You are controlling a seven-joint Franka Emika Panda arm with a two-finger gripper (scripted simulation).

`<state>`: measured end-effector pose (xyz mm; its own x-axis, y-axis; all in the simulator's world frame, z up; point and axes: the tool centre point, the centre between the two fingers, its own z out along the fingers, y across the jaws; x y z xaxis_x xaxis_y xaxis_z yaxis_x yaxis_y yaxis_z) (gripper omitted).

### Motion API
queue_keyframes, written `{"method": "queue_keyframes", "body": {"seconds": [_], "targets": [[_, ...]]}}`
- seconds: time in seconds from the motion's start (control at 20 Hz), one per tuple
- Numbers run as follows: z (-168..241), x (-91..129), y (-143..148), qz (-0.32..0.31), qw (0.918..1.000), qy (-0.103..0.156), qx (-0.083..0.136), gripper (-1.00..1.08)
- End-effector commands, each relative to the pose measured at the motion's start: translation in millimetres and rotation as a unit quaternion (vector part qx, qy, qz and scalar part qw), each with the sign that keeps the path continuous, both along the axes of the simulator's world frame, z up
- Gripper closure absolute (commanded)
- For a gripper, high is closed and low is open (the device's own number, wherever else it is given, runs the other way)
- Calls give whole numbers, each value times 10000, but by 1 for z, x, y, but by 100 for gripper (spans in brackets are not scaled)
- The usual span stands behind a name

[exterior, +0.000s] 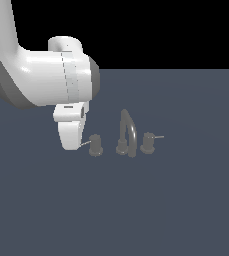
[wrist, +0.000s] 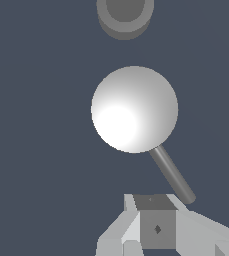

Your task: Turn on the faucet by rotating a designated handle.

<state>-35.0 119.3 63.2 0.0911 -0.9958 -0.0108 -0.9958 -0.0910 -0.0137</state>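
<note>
faucet (exterior: 127, 134) sitting on the flat dark blue-grey counter (exterior: 176, 210), near the middle of the exterior view. three dark grey pieces in a row: tall arched spout (exterior: 129, 131) in the centre, a stubby knob on either side. the handle (exterior: 95, 145) is the knob on the exterior view's left, flared at the base, its thin pale lever pin (exterior: 84, 144) pointing toward the exterior view's left. the matching right-hand knob (exterior: 148, 142) is standing just past the spout, its pin pointing to the exterior view's right.

white arm (exterior: 41, 80) reaching in from the exterior view's upper left, its wrist housing hanging low just beside the handle. the lever pin's tip is meeting the lower edge of the white housing; cannot tell whether they are touching.

wrist view looking straight down: the handle (wrist: 134, 109) is showing as a bright pale round cap, with its lever pin (wrist: 172, 174) running as a grey rod toward the claw (wrist: 156, 227). the pin's end is lying right at the edge of the grey fingertip block (wrist: 157, 229). a second round grey piece (wrist: 125, 15) is showing beyond the handle.

claw state: only part of the fingers showing, cannot tell whether released or clenched.
</note>
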Motion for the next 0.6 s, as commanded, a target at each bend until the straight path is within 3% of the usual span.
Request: {"method": "queue_keyframes", "body": {"seconds": [0.0,0.15,0.55], "targets": [[1,-12,-16,-104,9999,59,-59,108],[0,-10,-5,-17,10000,21,-13,108],[0,-27,-40,-77,9999,53,-47,108]]}}
